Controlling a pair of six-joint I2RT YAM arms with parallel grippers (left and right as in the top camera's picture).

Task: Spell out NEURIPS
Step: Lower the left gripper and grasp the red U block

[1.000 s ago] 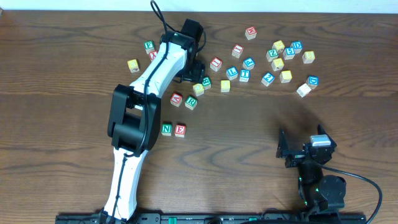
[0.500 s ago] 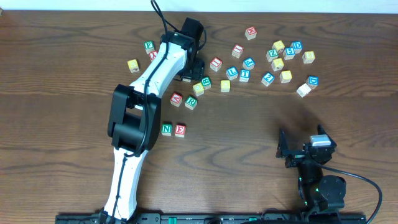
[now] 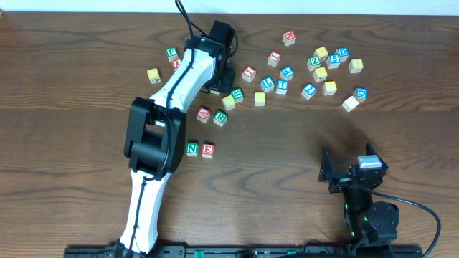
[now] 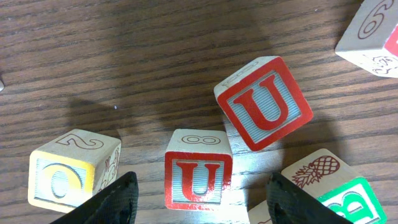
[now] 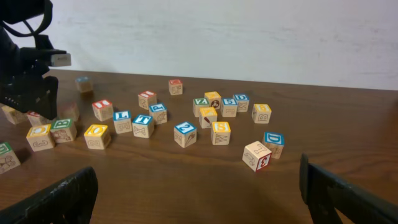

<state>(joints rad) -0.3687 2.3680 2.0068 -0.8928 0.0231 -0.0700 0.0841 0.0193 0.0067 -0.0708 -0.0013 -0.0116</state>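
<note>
Left wrist: L gripper (image 4: 200, 182) fingers apart, red U cube (image 4: 198, 177) sits between them, clear of both. 2nd U cube (image 4: 264, 102) just beyond, turned askew, flat on the wood. Overhead: N (image 3: 192, 149) + E (image 3: 207, 150) side by side, small gap between them, well apart from loose cubes (image 3: 329, 88). R gripper (image 5: 196, 180) low at right, fingers wide apart.

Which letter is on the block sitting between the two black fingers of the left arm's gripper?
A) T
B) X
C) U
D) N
C: in the left wrist view, the U block standing between the fingers of the open left gripper shows a red U on its front face.
</note>
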